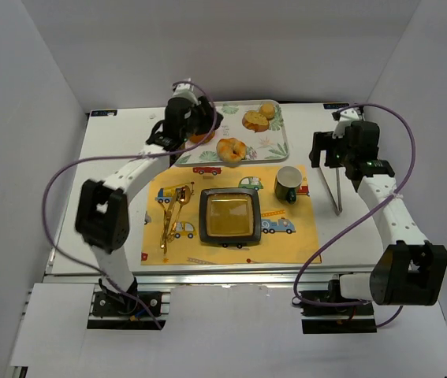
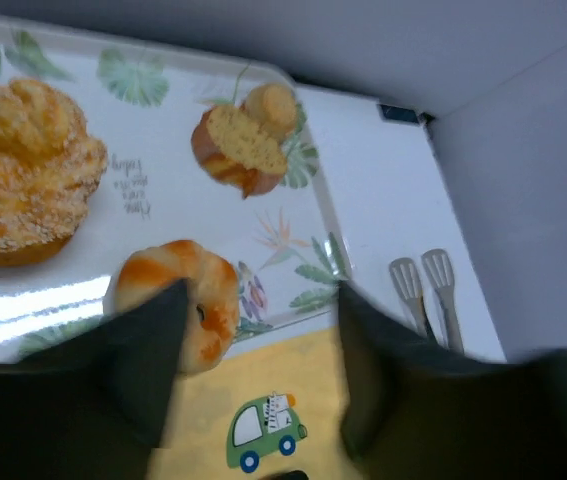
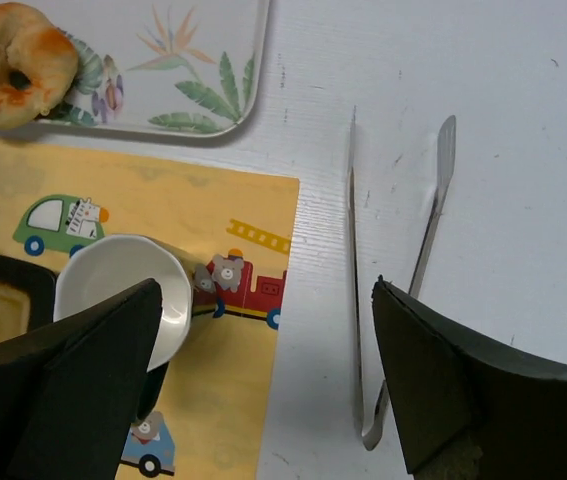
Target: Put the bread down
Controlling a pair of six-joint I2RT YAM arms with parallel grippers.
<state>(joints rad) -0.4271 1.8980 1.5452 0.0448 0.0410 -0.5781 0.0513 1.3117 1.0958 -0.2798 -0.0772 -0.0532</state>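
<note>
- Desk: the white top carries everything you are working with, and both arm bases sit at its near edge.
- Placemat: this yellow sheet printed with little vehicles lies at the middle of the near edge.
- Tray: white with a leaf print, it sits by the far edge, and its near rim meets the placemat's far side.
- Left hand: yours is open over the tray's near rim, and the placemat shows through the gap between its dark fingers.
- Right hand: yours is also spread wide, hanging toward the right edge over the placemat's right border and the bare desk.
- Plate: black, square and yellow inside, it rests in the middle of the placemat.
- Silver tongs: they lie on the bare desk between the placemat and the right edge.
- Gold tongs: they lie on the placemat just left of the plate.
- Sugared bun: it sits on the tray's left part, mostly hidden under your left arm from above.
- Ring-shaped bread: it rests at the tray's near rim, right beside your left hand's left finger.
- Cup: green outside, it stands on the placemat to the right of the plate's far corner.
- Two small breads: they touch each other near the tray's far right corner.
</note>
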